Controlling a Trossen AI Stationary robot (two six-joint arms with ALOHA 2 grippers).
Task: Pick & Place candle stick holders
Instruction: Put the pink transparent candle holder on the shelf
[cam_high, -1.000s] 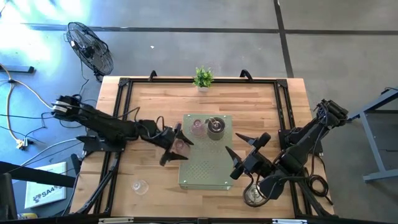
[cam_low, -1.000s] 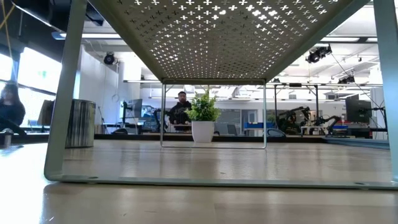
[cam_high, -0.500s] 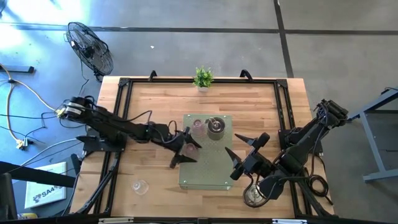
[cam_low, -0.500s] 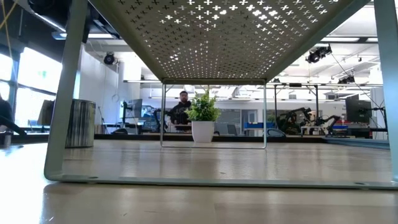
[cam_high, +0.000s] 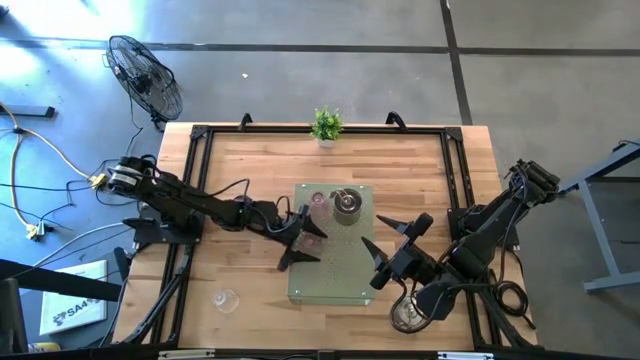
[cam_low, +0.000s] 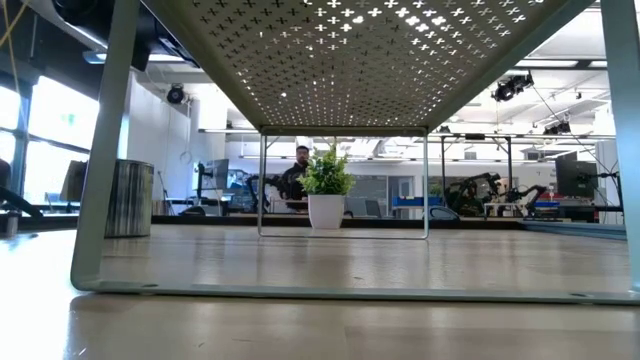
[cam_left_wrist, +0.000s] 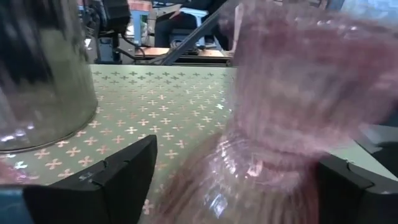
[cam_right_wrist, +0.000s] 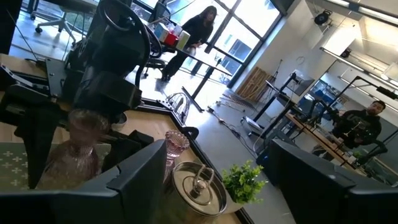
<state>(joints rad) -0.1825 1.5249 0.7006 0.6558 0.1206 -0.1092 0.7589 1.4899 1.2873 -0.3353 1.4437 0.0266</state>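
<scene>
left end effector (cam_high: 301, 238) straddles upright pink holder (cam_left_wrist: 292, 118), grip unclear; right (cam_high: 388, 247) wide.

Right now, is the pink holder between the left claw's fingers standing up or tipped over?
Upright. The pink holder stands between the left claw fingers on the perforated tray, flared top up, in both wrist views.

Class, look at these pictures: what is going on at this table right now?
A two-armed robot is sorting small candle holders onto a pale green perforated metal stand. The left tool sits at the stand's left edge with a pink ribbed glass holder between its fingers, the jaws standing wide. Another pink glass holder and a silvery metal holder already stand on it. The right tool waits open over the stand's right side. A clear glass holder remains on the wooden table.
</scene>
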